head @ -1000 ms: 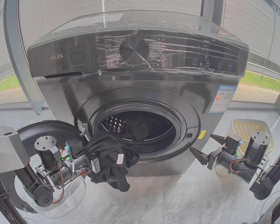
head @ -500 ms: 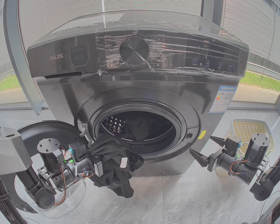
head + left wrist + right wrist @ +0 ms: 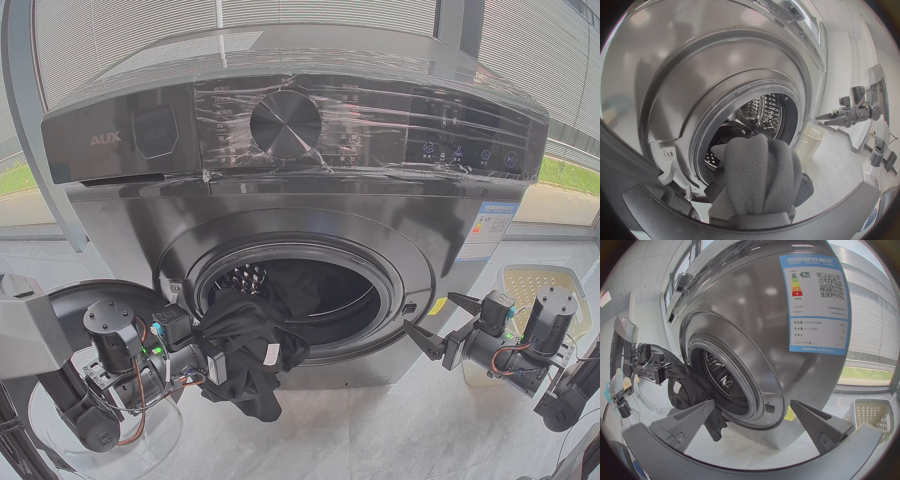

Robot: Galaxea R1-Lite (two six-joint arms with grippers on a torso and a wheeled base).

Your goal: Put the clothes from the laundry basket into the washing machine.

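Now the black garment (image 3: pixel 250 350) hangs bunched at the lower left rim of the drum mouth (image 3: pixel 325 294). Its upper folds lie against the rim and a loose tail droops toward the floor (image 3: pixel 375 431). The left gripper (image 3: pixel 215 365) is clamped on it, the cloth wrapping over the fingers. The grip is on the bunched middle, probably so the bundle can go through the opening in one mass and not trail. Dark cloth (image 3: pixel 294 281) already lies inside the drum, so I judge the load partly done, with this piece at the point of being pushed in. The hanging tail could snag on the rim or drop outside.

The washer (image 3: pixel 281 206) stands with its door (image 3: pixel 81 300) swung wide to the left, behind the left arm, leaving the mouth free. The right gripper (image 3: pixel 427 309) hangs by the washer's lower right front corner, jaws spread wide with nothing between them. It is well apart from the garment and just in front of the pale basket (image 3: pixel 537 281) on the floor, handy for the next pick.
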